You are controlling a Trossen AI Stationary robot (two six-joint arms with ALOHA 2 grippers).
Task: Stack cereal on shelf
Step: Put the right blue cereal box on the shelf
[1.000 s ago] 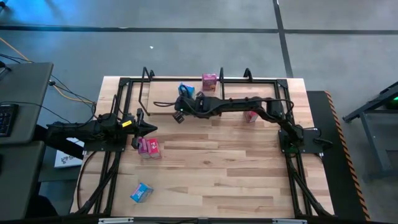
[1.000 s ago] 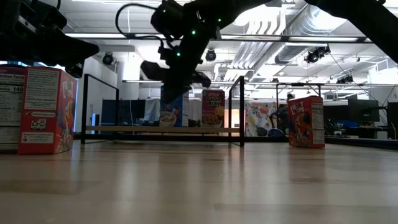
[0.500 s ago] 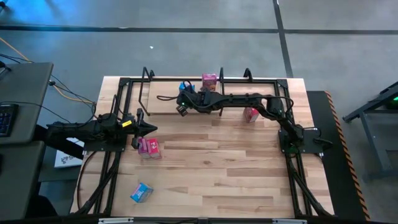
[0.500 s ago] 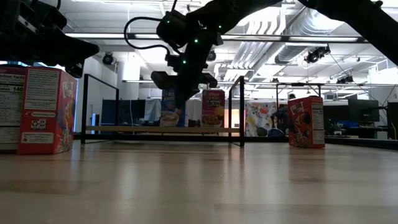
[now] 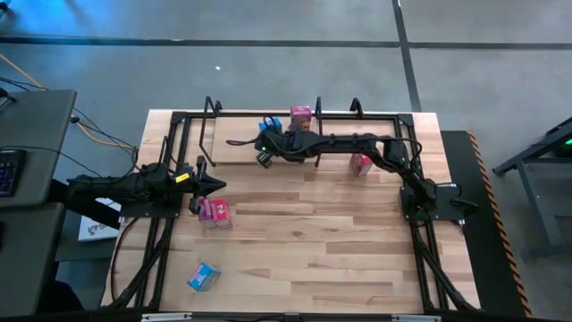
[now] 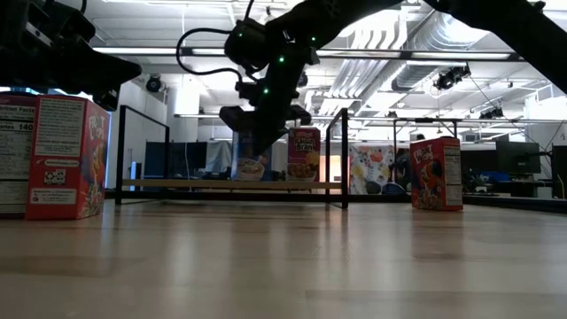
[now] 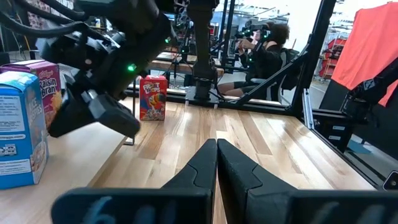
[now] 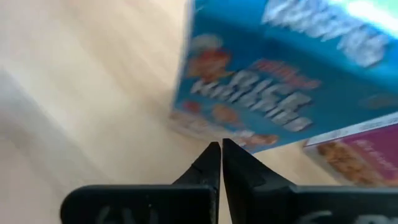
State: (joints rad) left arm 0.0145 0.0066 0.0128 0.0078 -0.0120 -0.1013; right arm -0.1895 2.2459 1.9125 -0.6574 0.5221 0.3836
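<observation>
A blue cereal box (image 5: 270,124) and a pink one (image 5: 301,116) stand upright on the shelf's light board (image 5: 234,148), which sits in a black frame at the table's far side. My right gripper (image 5: 266,141) is shut and empty. It is over the shelf on the blue box's near side, and in the right wrist view its tips (image 8: 221,149) sit at the lower edge of the box's front (image 8: 249,81). My left gripper (image 5: 213,185) is shut and empty at the table's left, just beyond two pink boxes (image 5: 213,211). My right gripper's shut fingertips (image 8: 214,155) come slanting down from the near side to the lower edge of the blue box's front (image 8: 205,127). I cannot tell whether they touch it. The box stands on the shelf board.
A pink box (image 5: 360,164) stands on the table right of the shelf, under the right arm. Another blue box (image 5: 204,276) lies near the front left corner. The shelf's black end rails (image 6: 344,155) stand upright. A person (image 7: 267,56) sits beyond the table.
My right gripper has moved toward the table's far edge and a little to the right, closer to the blue box on the shelf, as the arm has stretched out straighter. It has stayed shut.
</observation>
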